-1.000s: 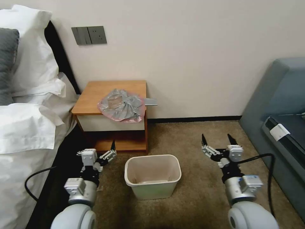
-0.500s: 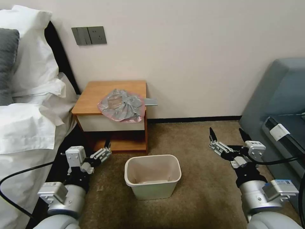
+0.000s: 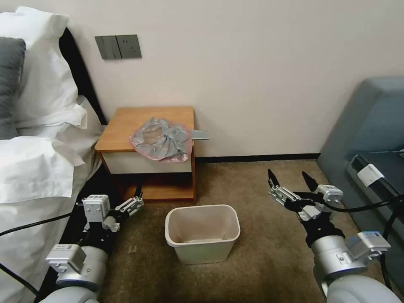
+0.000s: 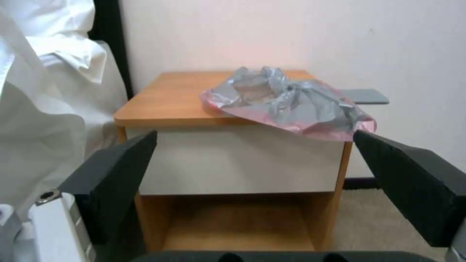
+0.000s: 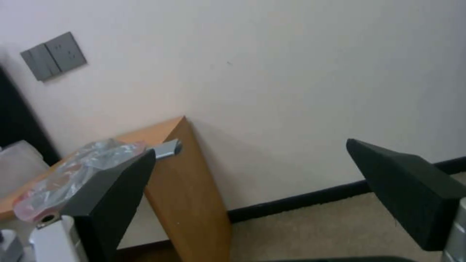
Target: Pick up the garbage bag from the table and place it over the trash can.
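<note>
The garbage bag (image 3: pixel 162 141) lies crumpled, grey with a pinkish rim, on the front right part of the table (image 3: pixel 126 124), overhanging its front edge. The beige trash can (image 3: pixel 204 252) stands open on the carpet in front of the table. My left gripper (image 3: pixel 136 195) is open, raised in front of the table and left of the can. My right gripper (image 3: pixel 289 179) is open above the carpet, right of the can. The left wrist view shows the bag (image 4: pixel 286 102) on the table (image 4: pixel 170 105) between the open fingers (image 4: pixel 116 178). In the right wrist view, bag (image 5: pixel 78 171) and table (image 5: pixel 189 182) sit beyond one finger (image 5: pixel 111 196).
A bed with white pillows (image 3: pixel 38 139) runs along the left, close to my left arm. A grey sofa (image 3: pixel 370 139) stands at the right, near my right arm. A flat grey object (image 3: pixel 200 134) juts from the table's right side. Carpet (image 3: pixel 252 185) surrounds the can.
Both arms have swung outward; the left gripper has drifted slightly left and the right gripper went right, then came back left. Bag, table and can have not moved.
</note>
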Available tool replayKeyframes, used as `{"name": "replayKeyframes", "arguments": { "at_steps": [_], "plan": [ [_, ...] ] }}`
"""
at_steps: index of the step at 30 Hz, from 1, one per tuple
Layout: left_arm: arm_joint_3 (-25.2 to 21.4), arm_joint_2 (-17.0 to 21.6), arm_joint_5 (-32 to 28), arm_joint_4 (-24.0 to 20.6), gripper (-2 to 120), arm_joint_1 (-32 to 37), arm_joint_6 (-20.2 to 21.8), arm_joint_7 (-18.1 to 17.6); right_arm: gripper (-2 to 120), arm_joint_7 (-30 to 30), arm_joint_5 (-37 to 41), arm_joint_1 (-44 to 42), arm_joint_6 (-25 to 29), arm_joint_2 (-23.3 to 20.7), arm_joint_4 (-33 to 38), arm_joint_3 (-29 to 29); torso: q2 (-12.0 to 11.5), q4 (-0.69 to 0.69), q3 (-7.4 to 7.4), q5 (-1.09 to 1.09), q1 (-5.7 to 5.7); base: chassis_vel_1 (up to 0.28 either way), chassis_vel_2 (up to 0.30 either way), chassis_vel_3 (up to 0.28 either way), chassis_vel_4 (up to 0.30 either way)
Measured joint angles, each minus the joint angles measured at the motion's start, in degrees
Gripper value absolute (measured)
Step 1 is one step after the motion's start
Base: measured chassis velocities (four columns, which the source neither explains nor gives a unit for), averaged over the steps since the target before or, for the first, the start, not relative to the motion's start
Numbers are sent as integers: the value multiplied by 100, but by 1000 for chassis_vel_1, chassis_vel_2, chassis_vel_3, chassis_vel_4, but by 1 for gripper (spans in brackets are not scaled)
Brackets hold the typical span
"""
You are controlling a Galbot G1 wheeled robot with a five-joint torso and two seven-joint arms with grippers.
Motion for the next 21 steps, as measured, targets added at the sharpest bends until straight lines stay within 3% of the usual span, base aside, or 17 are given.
{"name": "replayKeyframes", "arguments": {
  "at_steps": [9, 13, 16, 17, 21],
  "plan": [
    [-27, -37, -74, 9, 100, 60, -177, -125, 100, 46, 458, 200, -16, -55, -134, -98, 0, 0, 0, 0, 0, 0, 0, 0, 0],
    [-29, -43, -88, 12, 100, 67, -184, -133, 100, 113, 1057, 481, -19, -116, -304, -290, 0, -1, 0, -1, 0, 0, 0, 0, 0],
    [-32, -59, -132, 15, 100, 97, -159, -146, 100, 427, 2191, 1064, -5, -177, -653, -582, 0, -1, 0, -1, 0, 0, 0, 0, 0],
    [-32, -59, -132, 15, 100, 97, -159, -146, 100, 427, 2191, 1064, -5, -177, -653, -582, 0, -1, 0, -1, 0, 0, 0, 0, 0],
    [-35, -104, -238, 16, 100, 170, -49, -167, 100, 779, 3437, 1844, 68, -103, -1279, -920, 0, 0, 0, 0, 0, 0, 0, 0, 0]
  ]
}}
